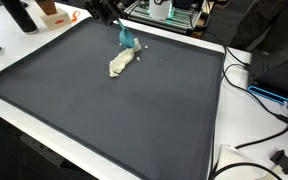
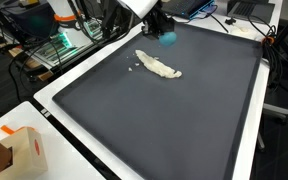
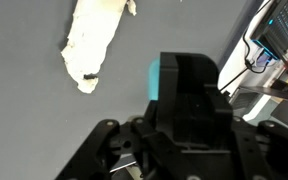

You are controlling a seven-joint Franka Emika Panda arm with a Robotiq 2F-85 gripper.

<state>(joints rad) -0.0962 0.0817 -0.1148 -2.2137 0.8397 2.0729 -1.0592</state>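
Note:
My gripper (image 1: 117, 22) hangs over the far part of a dark grey mat (image 1: 114, 120) and is shut on a small teal object (image 1: 127, 39), which sticks out below the fingers. The gripper (image 2: 159, 25) and the teal object (image 2: 168, 38) also show in the exterior view from the opposite side. A cream, elongated soft lump (image 1: 122, 63) lies flat on the mat just in front of and below the teal object, apart from it; it appears again as the cream lump (image 2: 159, 68). In the wrist view the black gripper (image 3: 187, 72) hides most of the teal object (image 3: 155, 78), and the cream lump (image 3: 92, 45) lies to the upper left.
The mat (image 2: 174, 120) lies on a white table (image 1: 229, 150). Cables (image 1: 264, 110) and a black plug (image 1: 282, 159) lie off one side. A black bottle (image 1: 22, 15) and equipment (image 1: 169, 12) stand behind the far edge. An orange-and-white box (image 2: 19, 150) sits at a corner.

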